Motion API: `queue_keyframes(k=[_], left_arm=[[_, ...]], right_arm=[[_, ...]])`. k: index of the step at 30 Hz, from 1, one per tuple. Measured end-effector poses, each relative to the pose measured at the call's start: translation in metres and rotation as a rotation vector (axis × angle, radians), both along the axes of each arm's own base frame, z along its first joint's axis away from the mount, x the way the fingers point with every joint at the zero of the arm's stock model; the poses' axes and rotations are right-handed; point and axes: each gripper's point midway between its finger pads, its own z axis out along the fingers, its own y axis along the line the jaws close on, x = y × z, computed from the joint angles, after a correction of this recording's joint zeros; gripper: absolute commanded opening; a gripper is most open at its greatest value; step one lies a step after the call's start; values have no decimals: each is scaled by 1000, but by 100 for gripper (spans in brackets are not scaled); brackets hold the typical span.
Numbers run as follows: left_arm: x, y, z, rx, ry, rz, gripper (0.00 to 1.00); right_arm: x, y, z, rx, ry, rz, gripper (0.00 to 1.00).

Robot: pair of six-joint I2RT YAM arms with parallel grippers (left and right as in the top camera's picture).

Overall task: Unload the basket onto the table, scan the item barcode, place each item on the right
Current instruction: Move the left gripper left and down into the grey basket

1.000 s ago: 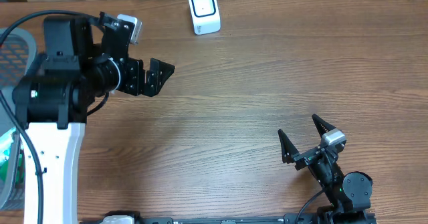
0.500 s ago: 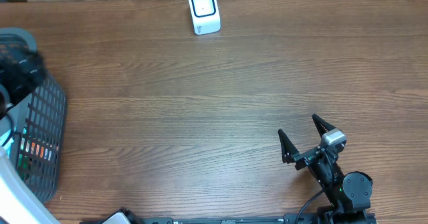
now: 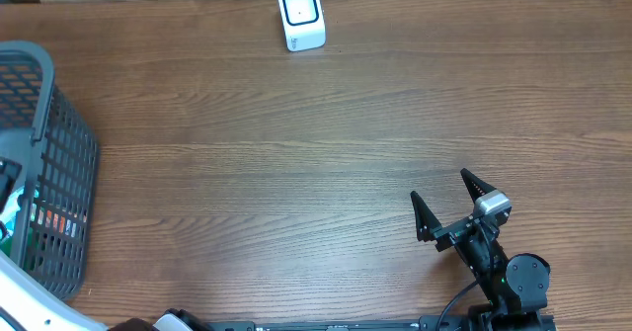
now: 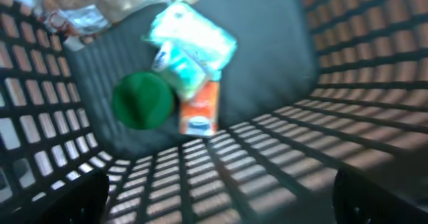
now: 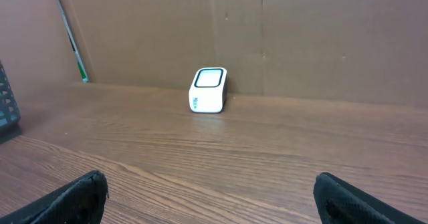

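Note:
The left wrist view looks down into a dark mesh basket (image 4: 348, 63). On its floor lie an orange carton (image 4: 199, 110), a green round lid or can (image 4: 142, 100) and a teal-and-white packet (image 4: 190, 47); the view is blurred. My left gripper (image 4: 217, 204) hangs open above them, holding nothing. A white barcode scanner (image 3: 300, 15) stands at the table's far edge, also seen in the right wrist view as the scanner (image 5: 208, 90). My right gripper (image 3: 449, 207) rests open near the front right, empty.
The basket (image 3: 59, 173) stands at the table's left edge. A crumpled clear bag (image 4: 100, 3) lies at the basket's front left. A brown cardboard wall (image 5: 301, 30) rises behind the scanner. Bare wood tabletop (image 3: 296, 173) spans between basket and right arm.
My left arm has swung left off the table's middle and out of the overhead view, down over the basket. The right arm has not moved.

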Motion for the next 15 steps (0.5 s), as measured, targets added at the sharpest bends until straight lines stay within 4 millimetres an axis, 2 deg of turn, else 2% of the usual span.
queue_keyframes(k=[1, 2, 6, 10, 15], left_arm=[[-1, 4, -6, 5, 13, 6, 100], [-4, 6, -15, 6, 40, -1, 100], [-1, 16, -24, 23, 84, -41, 100], [1, 29, -48, -15, 155, -60, 94], [-18, 39, -85, -132, 264, -29, 91]], right_arm=[[0, 0, 0, 0, 0, -1, 100], [0, 0, 0, 0, 0, -1, 100], [0, 0, 0, 0, 1, -1, 100], [0, 0, 0, 0, 1, 0, 100], [0, 0, 0, 0, 0, 0, 100]])
